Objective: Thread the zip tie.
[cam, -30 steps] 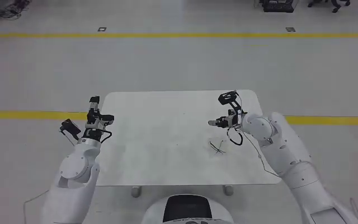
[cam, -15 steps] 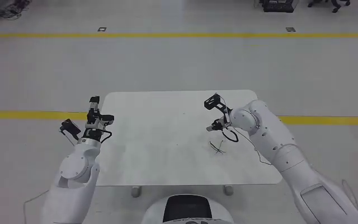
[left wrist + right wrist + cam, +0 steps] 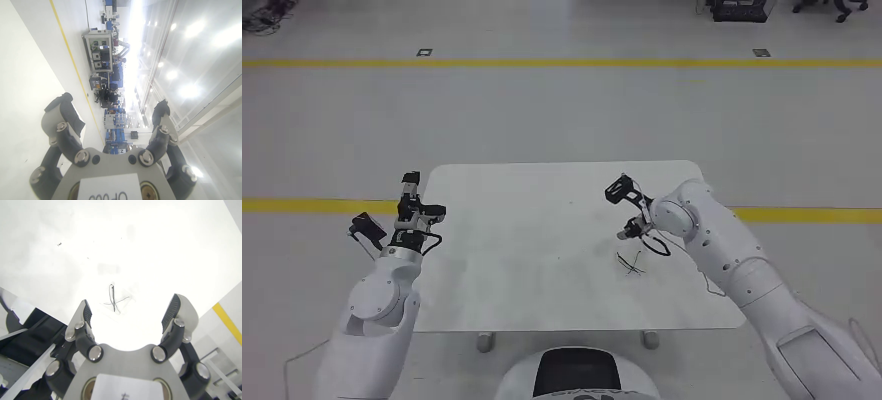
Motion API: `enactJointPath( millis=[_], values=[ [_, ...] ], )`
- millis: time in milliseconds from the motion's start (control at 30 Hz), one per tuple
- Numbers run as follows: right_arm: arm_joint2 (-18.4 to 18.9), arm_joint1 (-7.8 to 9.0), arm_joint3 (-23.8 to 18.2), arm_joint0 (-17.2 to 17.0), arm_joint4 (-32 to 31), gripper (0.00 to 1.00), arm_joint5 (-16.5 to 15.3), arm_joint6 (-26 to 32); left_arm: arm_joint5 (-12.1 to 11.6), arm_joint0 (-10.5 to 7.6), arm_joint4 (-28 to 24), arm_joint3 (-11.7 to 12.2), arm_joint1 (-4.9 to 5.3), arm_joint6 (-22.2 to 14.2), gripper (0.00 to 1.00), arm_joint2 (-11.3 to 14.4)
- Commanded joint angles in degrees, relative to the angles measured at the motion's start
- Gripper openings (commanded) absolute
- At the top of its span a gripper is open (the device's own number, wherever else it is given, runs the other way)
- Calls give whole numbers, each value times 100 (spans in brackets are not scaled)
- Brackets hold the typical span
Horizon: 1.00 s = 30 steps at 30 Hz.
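Note:
Several thin black zip ties (image 3: 630,264) lie crossed in a small heap on the white table (image 3: 532,270), toward its right side. In the right wrist view the zip ties (image 3: 114,300) rest on a faint clear sheet. My right gripper (image 3: 626,234) hangs just above and behind the heap, apart from it. It is seen open in the right wrist view (image 3: 130,305), with nothing between its ribbed pads (image 3: 173,309). My left gripper (image 3: 410,184) is at the table's left edge, far from the ties. In its own view it (image 3: 113,100) stands open and empty, aimed level out across the hall.
The table's right edge and a yellow floor line (image 3: 226,319) lie close beside the right gripper. A loose black cable (image 3: 657,244) loops at the right wrist, close to the ties. Bare tabletop spans the space between the two arms.
My right gripper has swung from pointing sideways across the table to tilting down toward the zip ties, a little nearer to them. The left arm has kept still.

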Motion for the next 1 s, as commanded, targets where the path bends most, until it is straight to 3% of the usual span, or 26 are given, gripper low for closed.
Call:
enactJointPath(
  millis=[0,267,633,967],
  values=[
    [-110,-31,149,71,10,100,-73,179,0,0,0,0,0,0,100,0],
    [-592,-230,743,396,278,100,-410,517,0,0,0,0,0,0,100,0],
    [-615,-237,751,385,301,100,-410,477,0,0,0,0,0,0,100,0],
    [-1098,-293,1199,521,562,100,-410,352,0,0,0,0,0,0,100,0]
  ],
)
